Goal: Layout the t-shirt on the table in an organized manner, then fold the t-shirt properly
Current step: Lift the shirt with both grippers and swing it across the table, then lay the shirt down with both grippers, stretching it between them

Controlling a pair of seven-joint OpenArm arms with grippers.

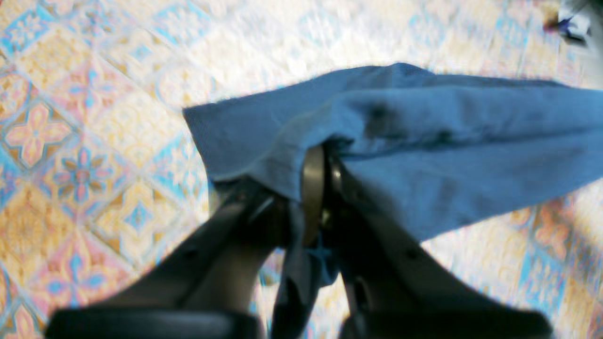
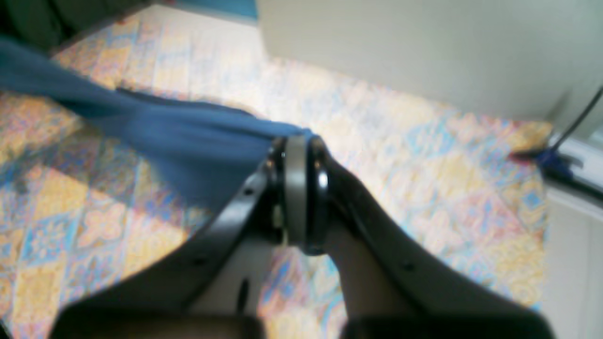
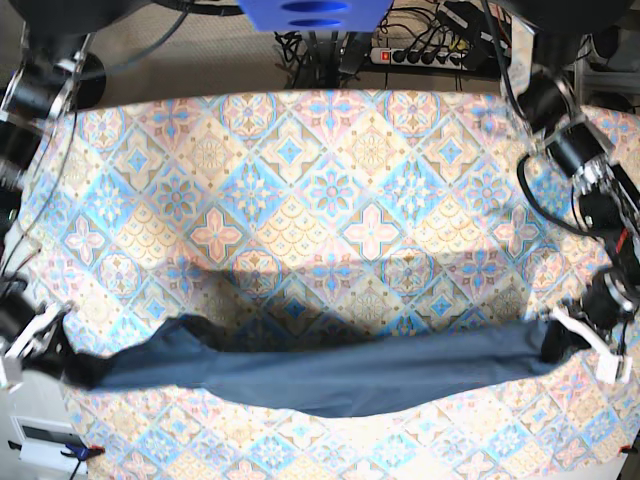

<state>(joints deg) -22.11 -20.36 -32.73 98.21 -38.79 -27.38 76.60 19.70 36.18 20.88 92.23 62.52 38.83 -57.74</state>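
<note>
The dark navy t-shirt (image 3: pixel 330 375) hangs stretched in a long band above the front of the table (image 3: pixel 330 200), sagging in the middle. My left gripper (image 3: pixel 562 338) is shut on its right end, near the table's right edge. In the left wrist view the cloth (image 1: pixel 447 141) bunches over the closed fingers of the left gripper (image 1: pixel 318 165). My right gripper (image 3: pixel 62 352) is shut on the shirt's left end at the table's left edge. The right wrist view shows the shirt (image 2: pixel 179 136) pulled taut from the pinched tips of the right gripper (image 2: pixel 301 141).
The patterned tablecloth covers the whole surface. Cables and a power strip (image 3: pixel 430 50) lie behind the far edge. A white wall or box (image 2: pixel 424 52) and a cable (image 2: pixel 565 160) sit beside the table near my right arm.
</note>
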